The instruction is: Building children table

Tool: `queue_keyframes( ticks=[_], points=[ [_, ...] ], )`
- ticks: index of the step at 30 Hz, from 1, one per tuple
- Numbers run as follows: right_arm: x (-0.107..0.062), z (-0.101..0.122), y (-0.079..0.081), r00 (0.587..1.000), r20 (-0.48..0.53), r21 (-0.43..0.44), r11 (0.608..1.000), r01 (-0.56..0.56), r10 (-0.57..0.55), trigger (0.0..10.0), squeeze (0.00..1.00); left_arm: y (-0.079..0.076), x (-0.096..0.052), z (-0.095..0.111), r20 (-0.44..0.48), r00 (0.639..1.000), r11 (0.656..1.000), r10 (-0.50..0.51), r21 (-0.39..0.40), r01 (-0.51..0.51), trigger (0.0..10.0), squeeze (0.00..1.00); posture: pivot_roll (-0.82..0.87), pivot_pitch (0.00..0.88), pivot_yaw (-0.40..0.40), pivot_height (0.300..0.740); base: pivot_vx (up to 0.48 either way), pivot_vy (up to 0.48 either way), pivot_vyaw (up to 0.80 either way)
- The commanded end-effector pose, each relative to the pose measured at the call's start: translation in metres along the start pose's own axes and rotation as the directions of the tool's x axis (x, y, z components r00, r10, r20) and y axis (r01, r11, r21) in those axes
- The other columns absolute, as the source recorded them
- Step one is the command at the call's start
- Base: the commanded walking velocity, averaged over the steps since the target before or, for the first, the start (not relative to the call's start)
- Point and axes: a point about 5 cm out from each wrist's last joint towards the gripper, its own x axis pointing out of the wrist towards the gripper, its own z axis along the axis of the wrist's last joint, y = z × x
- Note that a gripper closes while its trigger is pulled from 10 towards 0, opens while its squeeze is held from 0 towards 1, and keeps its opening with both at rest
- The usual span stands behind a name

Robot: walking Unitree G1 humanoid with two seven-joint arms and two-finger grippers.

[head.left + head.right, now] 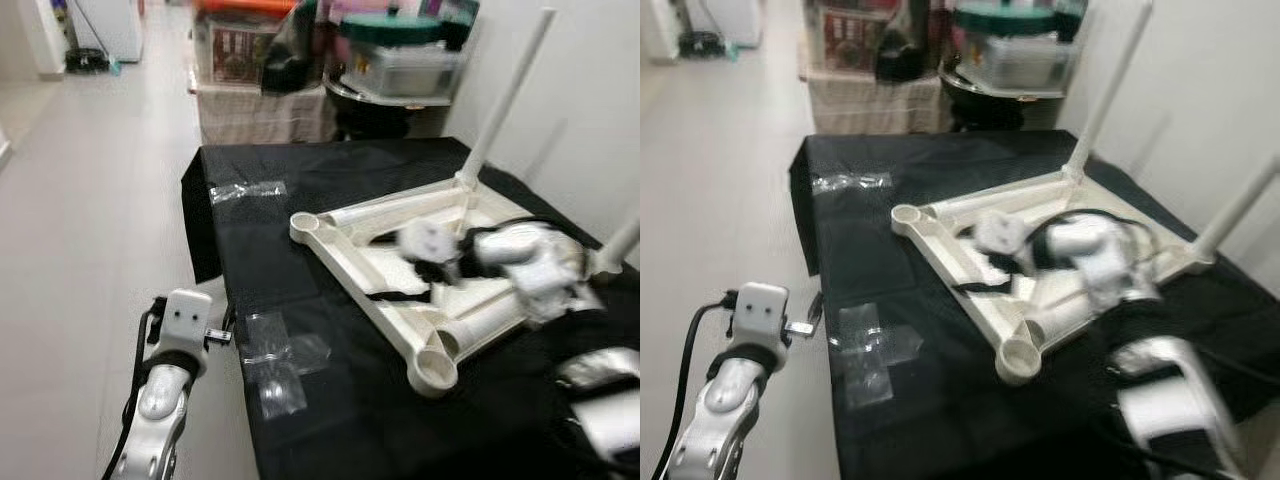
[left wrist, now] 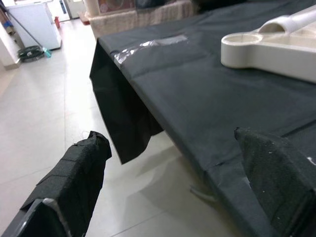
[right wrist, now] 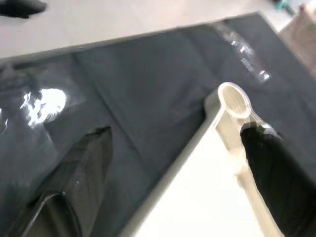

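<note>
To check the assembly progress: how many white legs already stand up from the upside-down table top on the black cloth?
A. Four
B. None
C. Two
C: two white legs rise from the far corners of the table top; both near corner sockets are empty.

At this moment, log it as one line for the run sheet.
stage: legs partly fitted | tabletop: upside down on black cloth | fitted legs: two | right hand: open over tabletop | left hand: open, off table edge

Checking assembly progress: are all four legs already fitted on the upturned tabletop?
No: the tabletop carries two upright legs, while its near corner socket and left corner socket stand empty.
</note>
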Motion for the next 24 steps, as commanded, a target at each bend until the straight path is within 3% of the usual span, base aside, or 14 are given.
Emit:
queue_keyframes(
  ticks=[1,2,4,5,7,8,10,15,17,18,21,24],
  points=[
    [0.001,-0.016,-0.003,0.992,-0.079,0.142,0.984,0.110,-0.099,10.0,0.00,-0.002,-0.001,-0.003,-0.011,1.000,1.000,-0.004,0.006,0.004,10.0,0.00,0.08,0.000,-0.122,0.740,0.000,0.000,0.00],
    [0.013,-0.024,0.006,0.985,-0.125,0.272,0.951,0.149,-0.119,10.0,0.00,-0.003,-0.001,-0.002,-0.010,1.000,1.000,-0.003,0.005,0.003,10.0,0.00,0.09,0.000,-0.124,0.740,0.000,0.000,0.00],
    [0.013,-0.024,0.006,0.985,-0.125,0.272,0.951,0.149,-0.119,10.0,0.00,-0.003,-0.001,-0.002,-0.010,1.000,1.000,-0.003,0.005,0.003,10.0,0.00,0.09,0.000,-0.124,0.740,0.000,0.000,0.00],
    [0.024,-0.033,0.019,0.977,-0.168,0.364,0.913,0.186,-0.131,10.0,0.00,-0.002,-0.001,-0.002,-0.009,1.000,1.000,-0.001,0.006,0.001,10.0,0.00,0.09,0.000,-0.128,0.740,0.000,0.000,0.00],
    [0.037,-0.046,0.039,0.963,-0.236,0.445,0.866,0.228,-0.132,10.0,0.00,0.001,-0.003,-0.003,-0.010,1.000,1.000,0.008,0.009,-0.007,10.0,0.00,0.10,0.000,-0.132,0.740,0.000,0.000,0.00],
    [0.037,-0.046,0.039,0.963,-0.236,0.445,0.866,0.228,-0.132,10.0,0.00,0.001,-0.003,-0.003,-0.010,1.000,1.000,0.008,0.009,-0.007,10.0,0.00,0.10,0.000,-0.132,0.740,0.000,0.000,0.00],
    [0.038,-0.057,0.042,0.945,-0.292,0.504,0.816,0.284,-0.149,10.0,0.00,0.003,-0.003,-0.003,-0.010,1.000,1.000,0.016,0.011,-0.016,10.0,0.00,0.10,0.000,-0.137,0.740,0.000,0.000,0.00],
    [0.035,-0.065,0.041,0.925,-0.346,0.517,0.791,0.328,-0.157,10.0,0.00,0.003,-0.003,-0.003,-0.010,1.000,1.000,0.019,0.011,-0.019,10.0,0.00,0.10,0.000,-0.138,0.740,0.000,0.000,0.00],
    [0.030,-0.073,0.035,0.881,-0.426,0.502,0.757,0.418,-0.204,10.0,0.00,0.001,-0.001,-0.003,-0.007,1.000,1.000,0.016,0.008,-0.016,10.0,0.00,0.09,0.000,-0.136,0.740,0.000,0.000,0.00],
    [0.030,-0.073,0.035,0.881,-0.426,0.502,0.757,0.418,-0.204,10.0,0.00,0.001,-0.001,-0.003,-0.007,1.000,1.000,0.016,0.008,-0.016,10.0,0.00,0.09,0.000,-0.136,0.740,0.000,0.000,0.00],
    [0.020,-0.076,0.024,0.845,-0.470,0.517,0.696,0.499,-0.256,10.0,0.00,-0.001,0.000,-0.002,-0.004,1.000,1.000,0.014,0.004,-0.014,10.0,0.00,0.09,0.000,-0.135,0.740,0.000,0.000,0.00],
    [0.021,-0.076,0.025,0.851,-0.466,0.523,0.700,0.486,-0.242,10.0,0.00,-0.001,0.000,-0.003,-0.004,1.000,1.000,0.012,0.004,-0.012,10.0,0.00,0.09,0.000,-0.135,0.740,0.000,0.000,0.00]
  ],
)
